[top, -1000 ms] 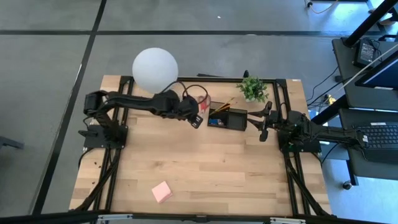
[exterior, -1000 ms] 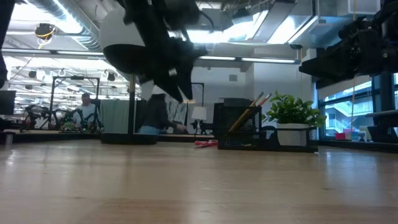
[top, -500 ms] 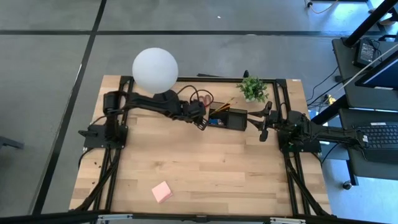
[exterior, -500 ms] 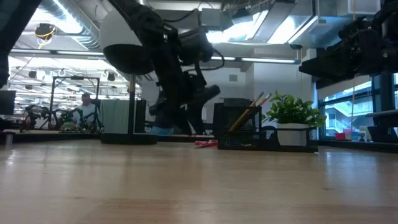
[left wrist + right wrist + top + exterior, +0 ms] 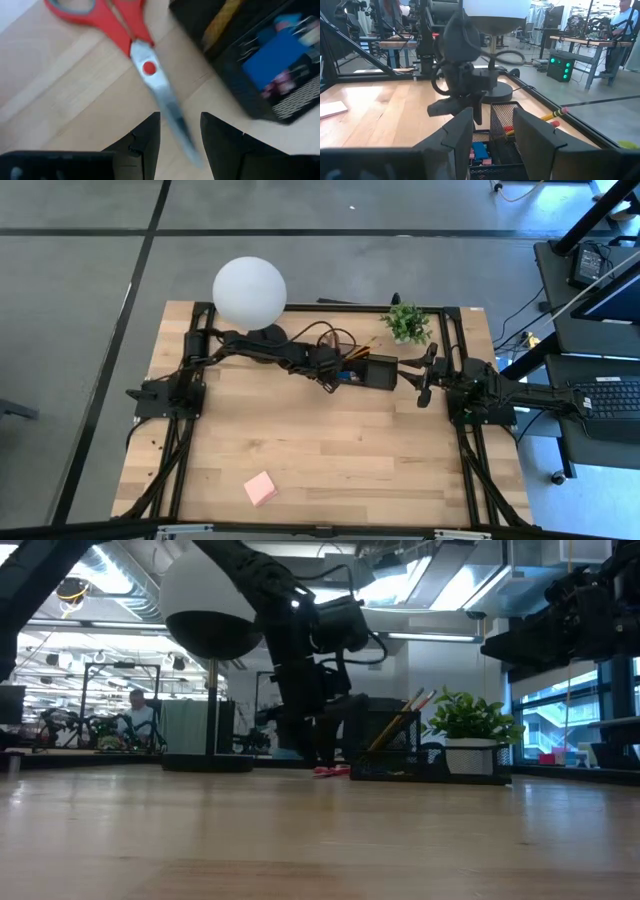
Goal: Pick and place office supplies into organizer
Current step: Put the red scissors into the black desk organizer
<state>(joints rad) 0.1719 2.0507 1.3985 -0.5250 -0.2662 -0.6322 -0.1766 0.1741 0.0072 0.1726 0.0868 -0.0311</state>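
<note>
The scissors have red handles, grey-lined inside the loop, a red pivot and silver blades. The organizer is black mesh, showing a blue eraser and yellow pencils. The sticky-note pad is pink; the tabletop is pale striped wood.

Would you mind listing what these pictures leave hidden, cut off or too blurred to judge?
- Scissors: handle loops cut by the left wrist view's edge; blade tip blurred between the left hand's fingers; the left arm covers them in the high view.
- Organizer: contents too small in the high view, blurred in the left wrist view.
- Sticky-note pad: absent from the low view.
- Right hand: the low view shows only a dark mass.
</note>
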